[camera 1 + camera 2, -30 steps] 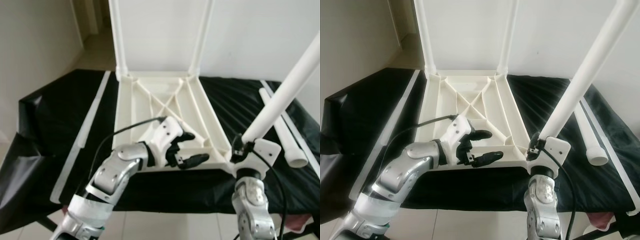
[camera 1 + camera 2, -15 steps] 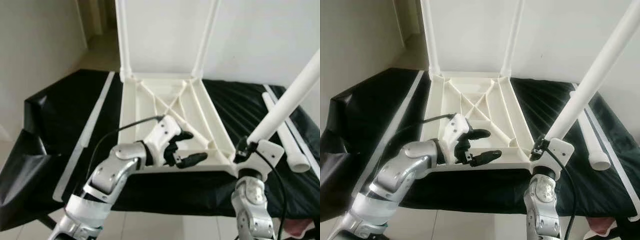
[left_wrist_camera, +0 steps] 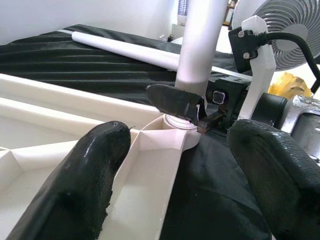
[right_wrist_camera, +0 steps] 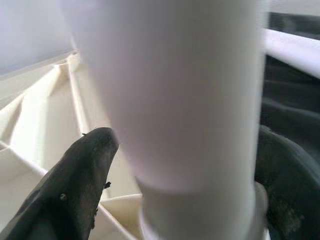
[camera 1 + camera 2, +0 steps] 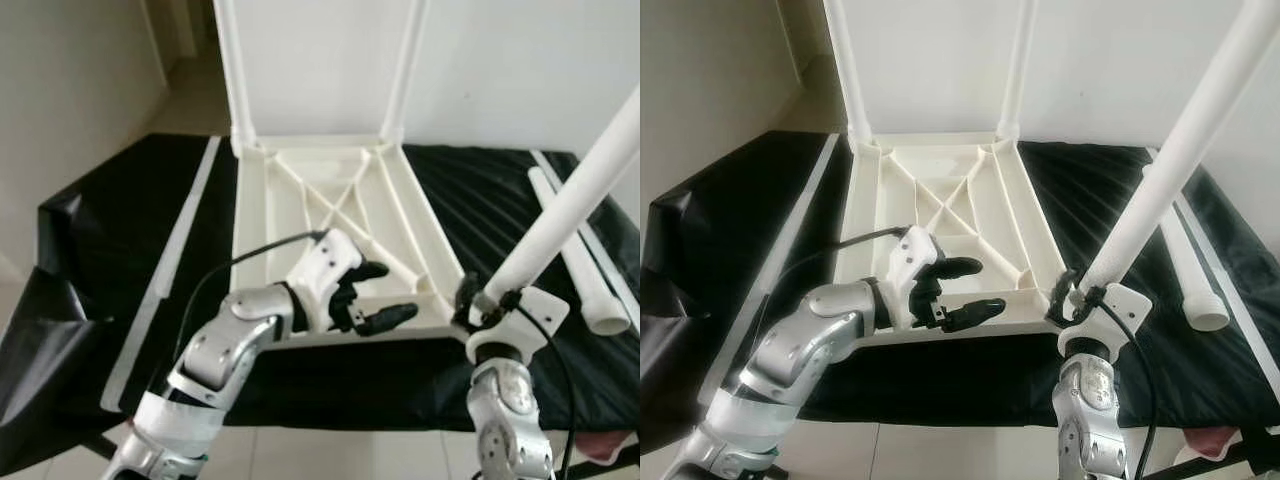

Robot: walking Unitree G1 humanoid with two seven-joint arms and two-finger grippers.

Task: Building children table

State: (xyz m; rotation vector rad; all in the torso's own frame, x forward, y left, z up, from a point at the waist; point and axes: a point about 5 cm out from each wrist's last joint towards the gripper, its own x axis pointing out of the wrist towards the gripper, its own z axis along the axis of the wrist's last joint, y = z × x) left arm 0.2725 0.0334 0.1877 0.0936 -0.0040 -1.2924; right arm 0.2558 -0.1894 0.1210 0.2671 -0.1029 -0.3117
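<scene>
On the black-draped desk (image 5: pixel 120 230) lies the white tabletop (image 5: pixel 330 200), underside up, ribs showing. Two legs already stand in the far corner sockets: far-left leg (image 5: pixel 228 70), far-right leg (image 5: pixel 408 65). Third leg (image 5: pixel 1160 200) is at the near-right corner socket (image 3: pixel 175 122), its foot seated on or just entering the collar; tilted outward, not yet plumb. Right gripper (image 5: pixel 478 305) has its fingers open on either side of that leg low down, just above the socket. Left gripper (image 5: pixel 375 295) hovers over the tabletop's near edge, fingers spread wide, holding nothing, pointed toward the socket. Fourth leg (image 5: pixel 585 260) lies loose on the desk to the right, well apart from the tabletop. Judgement: roughly halfway to two-thirds done; left are seating and straightening the third leg, fitting the fourth at the near-left corner, then turning the table upright. Against half a second ago: leg base has closed in on the corner; left gripper's pose much the same; camera shifted slightly.
</scene>
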